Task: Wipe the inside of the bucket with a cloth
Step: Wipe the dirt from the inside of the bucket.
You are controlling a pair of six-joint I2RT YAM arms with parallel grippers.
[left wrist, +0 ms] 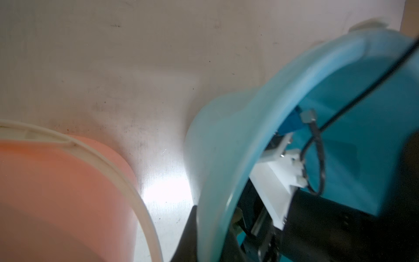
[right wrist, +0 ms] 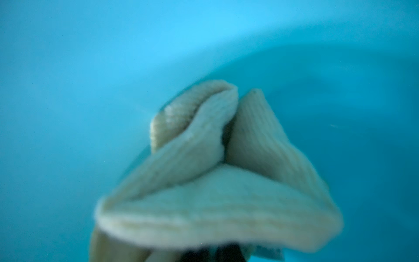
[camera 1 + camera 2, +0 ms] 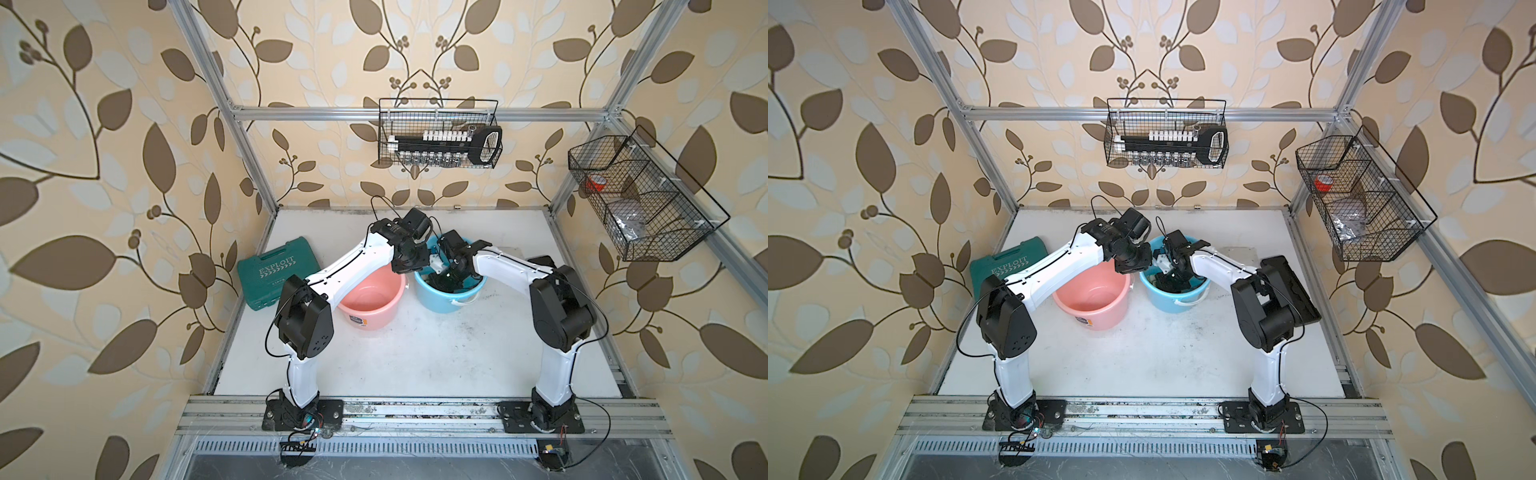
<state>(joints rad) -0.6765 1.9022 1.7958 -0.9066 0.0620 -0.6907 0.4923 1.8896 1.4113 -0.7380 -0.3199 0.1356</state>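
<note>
The cloth [image 2: 217, 181] is inside the blue bucket [image 3: 444, 303]. It is bunched into thick pale folds that fill the middle of the right wrist view, with blue plastic on every side. The right hand [image 3: 445, 282] is reached down through the bucket's mouth and clamped on the cloth. Only a dark sliver of the hand shows beneath the wad, so the cloth juts out ahead of it toward the inner wall [image 2: 90, 68]. Its far tip appears to meet that wall, but the blur makes contact uncertain. The broadest fold runs crosswise to the hand's reach, which offers a wide face for rubbing.

The left hand [image 1: 210, 245] is closed on the bucket's rim [image 1: 226, 147], on the side toward the pink bucket [image 3: 374, 320]. One dark finger is outside the wall and one inside, judging by the left wrist view. In both top views the blue bucket [image 3: 1171, 303] stands on the white tabletop [image 3: 415, 357], just beside the pink one.

I judge the wipe to be under way. The right arm alone carries the cloth, and the left only steadies the bucket. The next stroke depends on the wad staying between the hand and the wall, so that plastic meets terry and not the fingers.

A green tool case [image 3: 270, 270] lies beyond the pink bucket. Two wire baskets [image 3: 440, 133] hang on the frame, well apart from the work.
</note>
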